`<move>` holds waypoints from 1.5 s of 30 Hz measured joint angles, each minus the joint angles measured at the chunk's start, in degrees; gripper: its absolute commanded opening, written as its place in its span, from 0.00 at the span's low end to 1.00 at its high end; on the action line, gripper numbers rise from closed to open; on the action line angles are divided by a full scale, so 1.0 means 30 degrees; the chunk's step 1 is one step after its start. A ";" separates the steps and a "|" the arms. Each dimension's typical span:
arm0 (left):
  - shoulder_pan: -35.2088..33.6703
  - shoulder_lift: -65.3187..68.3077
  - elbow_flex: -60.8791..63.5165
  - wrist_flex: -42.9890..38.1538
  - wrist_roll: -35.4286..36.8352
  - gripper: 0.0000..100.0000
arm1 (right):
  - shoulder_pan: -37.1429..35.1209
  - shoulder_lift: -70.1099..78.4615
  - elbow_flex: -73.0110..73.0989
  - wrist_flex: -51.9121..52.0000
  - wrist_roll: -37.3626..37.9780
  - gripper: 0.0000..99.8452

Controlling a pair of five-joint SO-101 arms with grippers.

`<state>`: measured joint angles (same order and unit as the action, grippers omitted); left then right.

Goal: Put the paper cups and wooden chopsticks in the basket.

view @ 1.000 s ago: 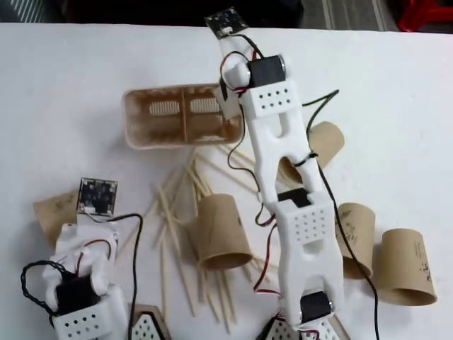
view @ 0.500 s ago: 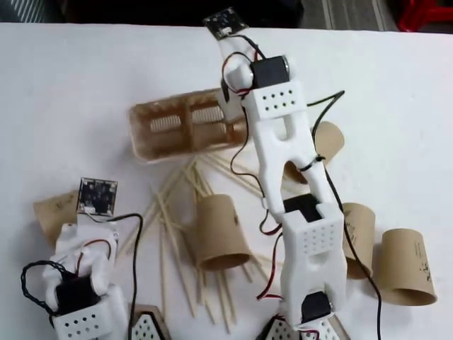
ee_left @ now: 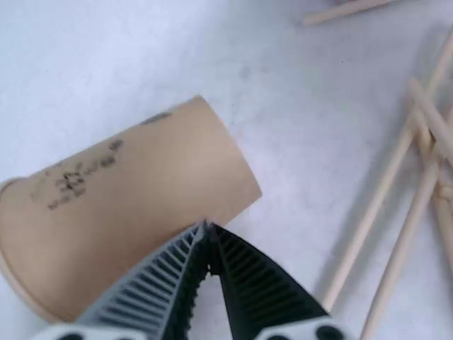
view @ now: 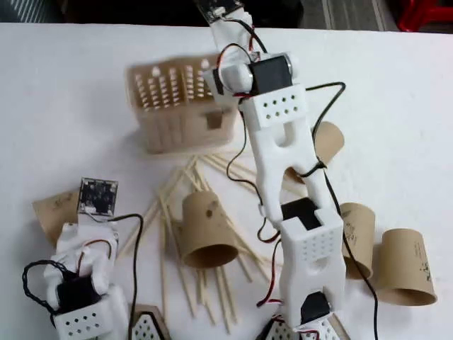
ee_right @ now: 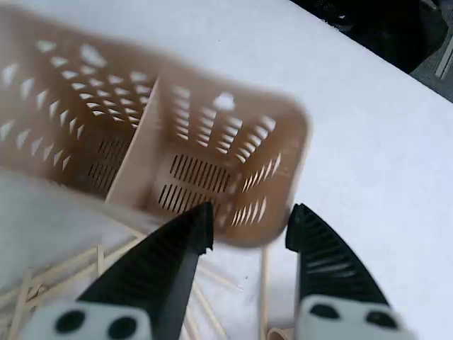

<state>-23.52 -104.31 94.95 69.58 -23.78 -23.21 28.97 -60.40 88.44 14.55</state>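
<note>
High view: the basket (view: pixel 180 106) has tipped and slid since 1 second ago. It is blurred and shows its slotted walls, with the right arm (view: pixel 283 142) stretched over its corner. The middle paper cup (view: pixel 202 230) has shifted left over the scattered wooden chopsticks (view: pixel 170 205). I judge the basket is being repositioned, and nothing is inside it yet. 3 more cups (view: pixel 407 265) lie at the right.

Left wrist view: the left hand (ee_left: pixel 209 230) is pinched together on nothing, its tips against a lying cup (ee_left: pixel 120 212).

Right wrist view: the right hand (ee_right: pixel 249 212) is spread wide at the 2-compartment basket's rim.

The desk (view: pixel 71 85) is white. The room behind is dark, with a red object (view: pixel 425 14).
</note>
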 measured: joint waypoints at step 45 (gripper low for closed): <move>-0.0029 0.0029 0.0117 -0.0440 0.0000 0.03 | 0.7209 -0.8205 2.2476 -0.5158 1.0696 0.26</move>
<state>-23.60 -104.22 95.30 68.26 -23.78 -1.58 4.35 7.03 72.97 46.64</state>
